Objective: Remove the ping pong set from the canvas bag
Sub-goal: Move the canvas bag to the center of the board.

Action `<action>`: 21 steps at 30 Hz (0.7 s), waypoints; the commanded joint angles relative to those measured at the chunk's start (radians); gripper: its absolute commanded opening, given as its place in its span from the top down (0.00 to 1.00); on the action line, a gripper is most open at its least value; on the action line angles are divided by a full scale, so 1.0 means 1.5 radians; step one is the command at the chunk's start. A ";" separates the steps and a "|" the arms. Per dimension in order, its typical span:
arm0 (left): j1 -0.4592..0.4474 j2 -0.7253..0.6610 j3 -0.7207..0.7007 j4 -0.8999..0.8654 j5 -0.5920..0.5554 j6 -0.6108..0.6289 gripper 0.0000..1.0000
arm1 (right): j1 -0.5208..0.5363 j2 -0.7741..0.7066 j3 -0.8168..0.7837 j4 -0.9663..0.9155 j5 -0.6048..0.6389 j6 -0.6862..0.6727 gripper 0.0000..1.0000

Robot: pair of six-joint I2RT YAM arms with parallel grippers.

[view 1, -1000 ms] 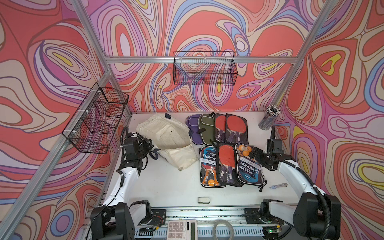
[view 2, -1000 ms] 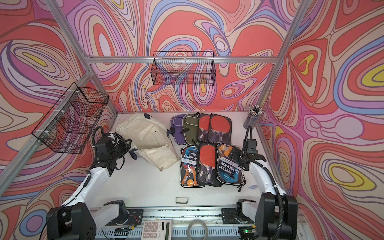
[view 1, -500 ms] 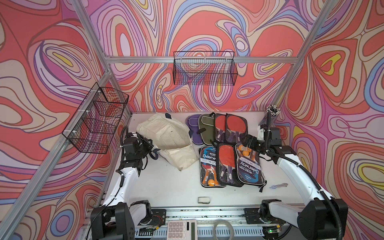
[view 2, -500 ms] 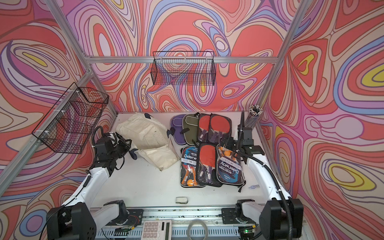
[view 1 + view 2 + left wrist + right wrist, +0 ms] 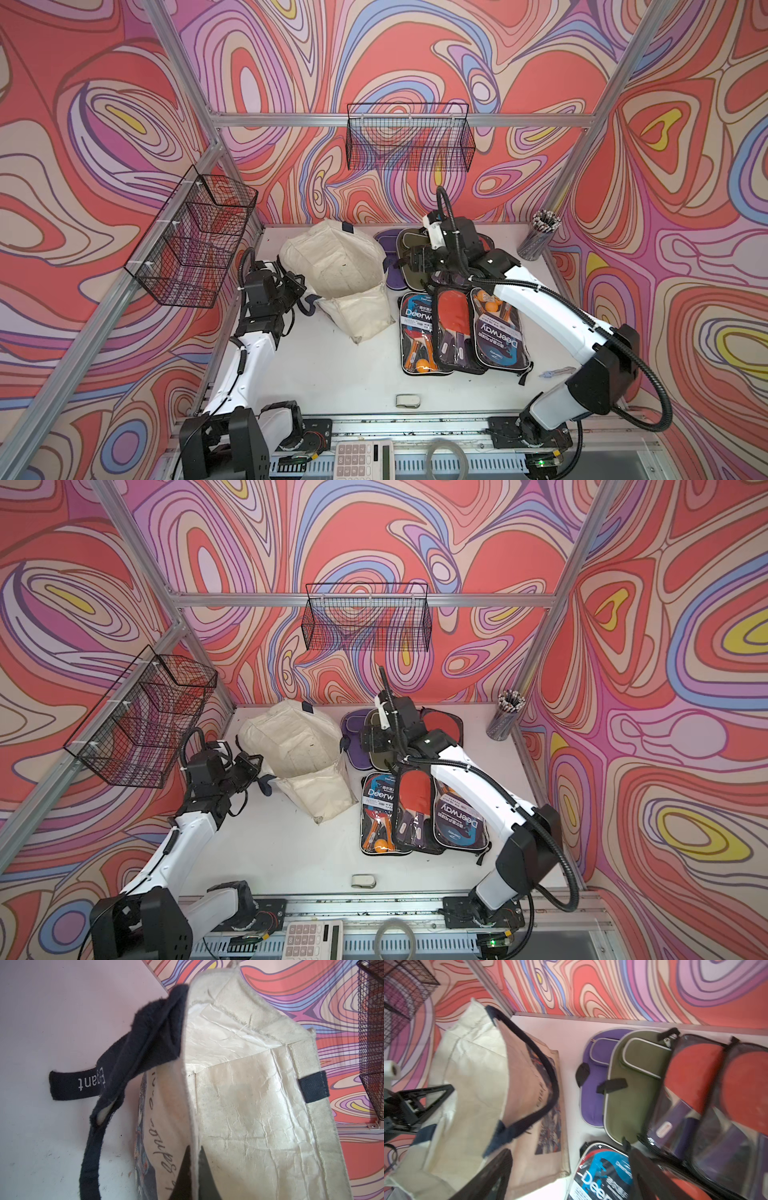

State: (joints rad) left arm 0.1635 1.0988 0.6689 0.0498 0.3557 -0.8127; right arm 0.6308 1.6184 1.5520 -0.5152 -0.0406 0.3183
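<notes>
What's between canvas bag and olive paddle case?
The purple paddle case, partly under the olive paddle case, apart from the canvas bag; right wrist view shows it.

Cream canvas bag (image 5: pixel 477 1088) lying on the white table (image 5: pixel 566 1043), navy strap handle (image 5: pixel 542 1076) looped over its printed side, purple paddle case (image 5: pixel 593 1084) just beside it, olive green paddle case (image 5: pixel 633 1088) overlapping that, clear cases of red paddles (image 5: pixel 691 1084) next along, blue Deerway set (image 5: pixel 602 1172) close by, right gripper (image 5: pixel 569 1153) with dark fingers (image 5: pixel 650 1174) spread wide.

A pencil cup (image 5: pixel 538 243) stands far back; a calculator (image 5: pixel 364 458) lies up front.
</notes>
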 commanded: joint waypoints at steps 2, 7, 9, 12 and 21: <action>0.004 -0.009 0.028 -0.007 -0.007 0.002 1.00 | 0.024 0.069 0.074 -0.014 0.008 -0.022 0.10; 0.004 -0.002 0.037 -0.007 -0.007 0.001 1.00 | 0.036 0.150 0.156 -0.016 0.000 -0.035 0.13; 0.003 0.000 0.039 -0.006 -0.008 0.002 1.00 | 0.040 0.180 0.190 -0.024 -0.002 -0.040 0.17; 0.004 0.001 0.042 -0.005 -0.010 0.003 1.00 | 0.042 0.217 0.226 -0.031 -0.006 -0.045 0.27; 0.004 0.035 0.082 -0.001 -0.030 0.008 1.00 | 0.053 0.282 0.268 -0.021 -0.019 -0.041 1.00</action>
State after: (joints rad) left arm 0.1635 1.1343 0.7387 0.0341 0.3462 -0.8120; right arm 0.6991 2.0167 1.9228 -0.5480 -0.0643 0.2596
